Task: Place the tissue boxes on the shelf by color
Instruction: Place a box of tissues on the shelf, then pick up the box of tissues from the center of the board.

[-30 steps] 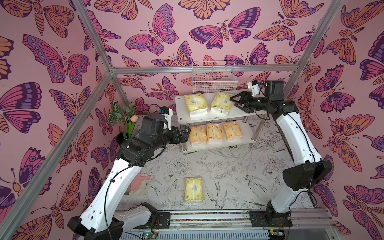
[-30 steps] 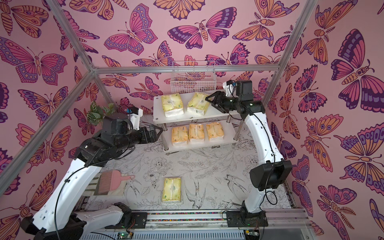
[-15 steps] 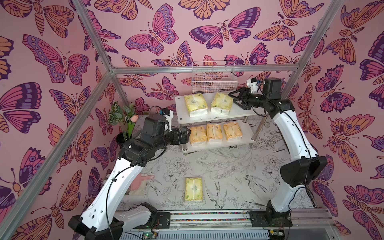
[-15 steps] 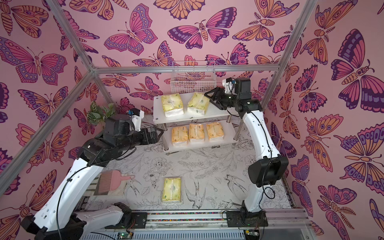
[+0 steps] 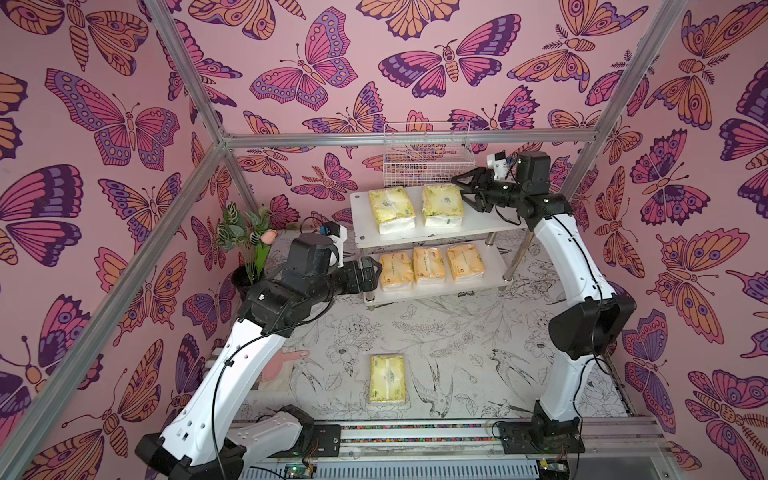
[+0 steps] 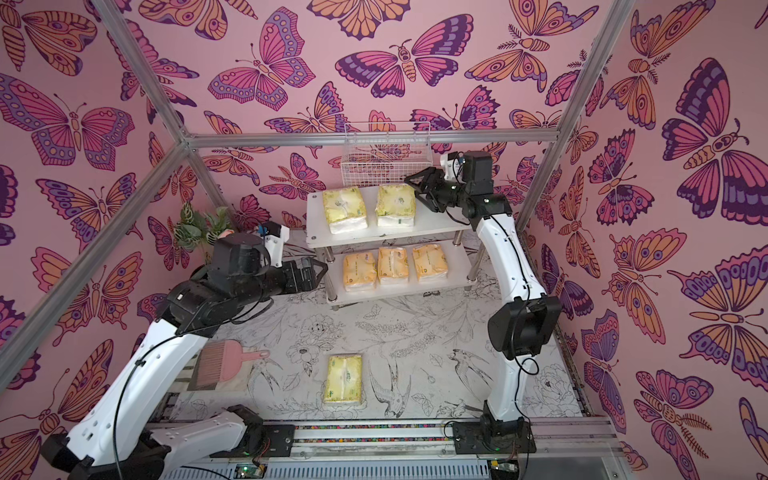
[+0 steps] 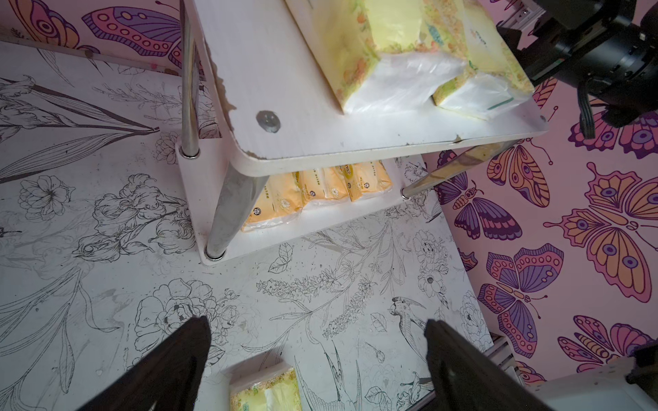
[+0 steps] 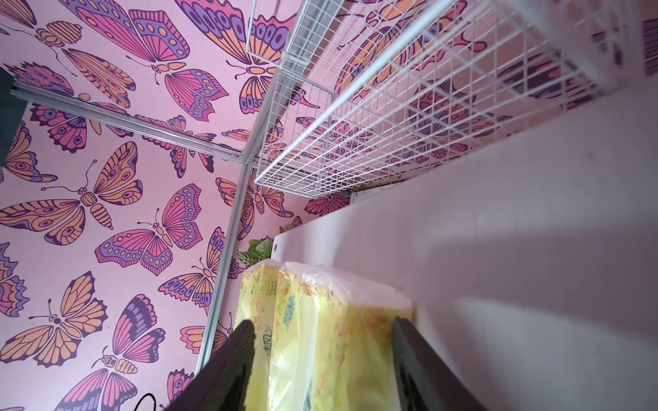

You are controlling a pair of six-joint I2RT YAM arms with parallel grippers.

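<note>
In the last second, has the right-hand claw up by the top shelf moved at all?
Yes, slightly. The right gripper has edged back toward the wire basket, its tips now closer to the basket's lower corner than before.

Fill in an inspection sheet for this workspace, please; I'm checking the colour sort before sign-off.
Surface: table with a line-drawn flower and bird print; one pale yellow-green pack lies on it near the front.
Job's things: shelf top tier holds two pale yellow-green packs; lower tier holds three orange packs.
Clutter: pink brush, potted plant, white wire basket behind the shelf.
Tools: left tool open and empty, beside the lower tier; right tool open at the end of a top-tier pack, contact unclear.
Cables: black cable along each arm, clear of the packs.
Surroundings: butterfly walls, metal frame.
</note>
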